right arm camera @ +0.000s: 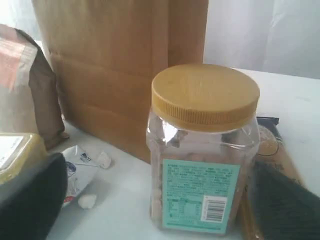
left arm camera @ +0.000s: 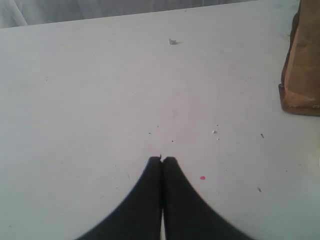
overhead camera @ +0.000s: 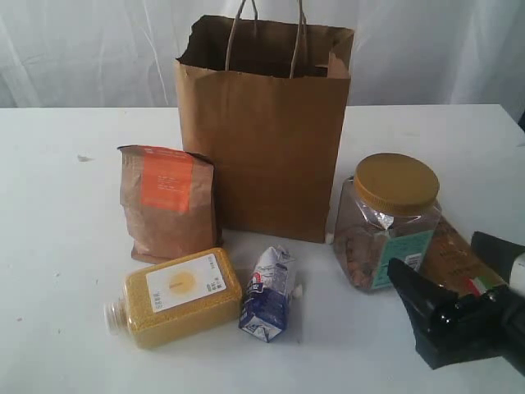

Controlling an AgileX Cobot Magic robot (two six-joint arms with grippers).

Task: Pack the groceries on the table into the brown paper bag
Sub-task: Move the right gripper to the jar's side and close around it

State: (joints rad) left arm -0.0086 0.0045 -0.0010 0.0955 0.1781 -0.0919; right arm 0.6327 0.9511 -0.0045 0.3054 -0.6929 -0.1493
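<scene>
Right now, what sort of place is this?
Probably a staged robot test bench, not a home kitchen: a white tabletop, a white curtain backdrop behind it, and a yellow-lidded clear jar and yellow grain bottle set out before a brown paper bag.

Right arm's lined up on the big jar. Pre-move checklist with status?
1. Right gripper open: ok.
2. Big yellow-lidded jar upright, lid on, framed by the open gripper in the right wrist view: ok.
3. Spaghetti packet clear of the jar: cannot tell, it lies right beside it.
4. Brown paper bag upright, mouth open: ok.
5. Room inside the bag: cannot tell, interior hidden.
6. Left gripper shut, over bare table, away from the jar: ok.
</scene>
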